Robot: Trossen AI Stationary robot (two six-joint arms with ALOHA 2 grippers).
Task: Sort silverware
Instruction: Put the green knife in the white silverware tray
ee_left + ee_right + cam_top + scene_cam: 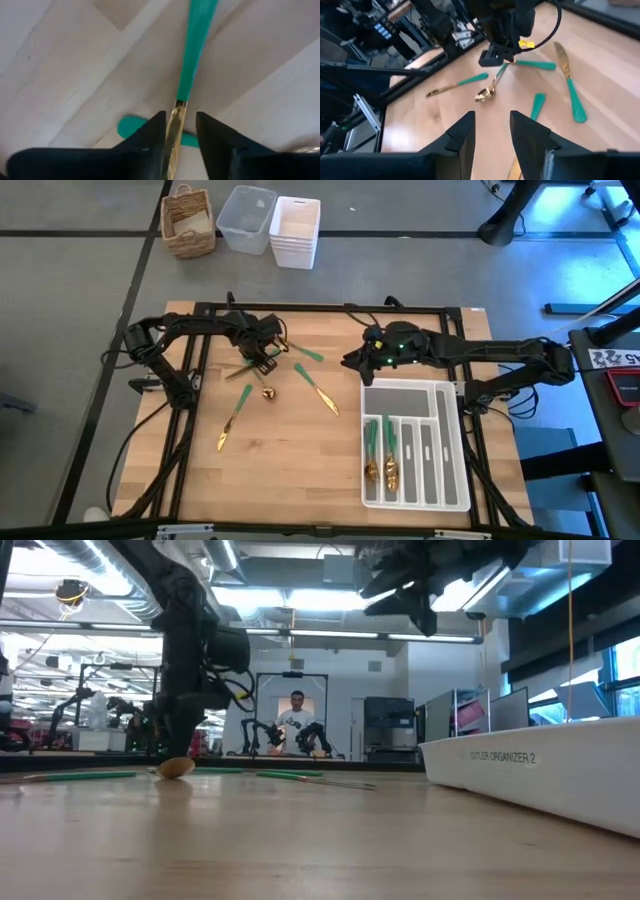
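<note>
Loose silverware with green handles and gold heads lies on the wooden table: a piece at the near left (232,420), a spoon with its bowl (268,392) toward the near edge, and a knife (320,392). My left gripper (262,352) points down, open. Its fingers stand on either side of the gold neck (175,125) of a piece whose green handle (310,355) runs toward the right. The spoon's handle (130,127) crosses beneath that piece. My right gripper (492,135) hangs open and empty above the table, at the far end of the white tray (450,480). My left gripper comes from above, fingers pointing down and set across the gold neck (176,112), just below where the green handle ends. The piece lies flat on the table. Whether either finger (150,135) touches the neck I cannot tell.
The white tray holds at least three pieces in its left slots. A wicker basket (188,222), a clear bin (246,218) and a white bin (295,230) stand on the floor beyond the table. A person stands far back in the room (296,720).
</note>
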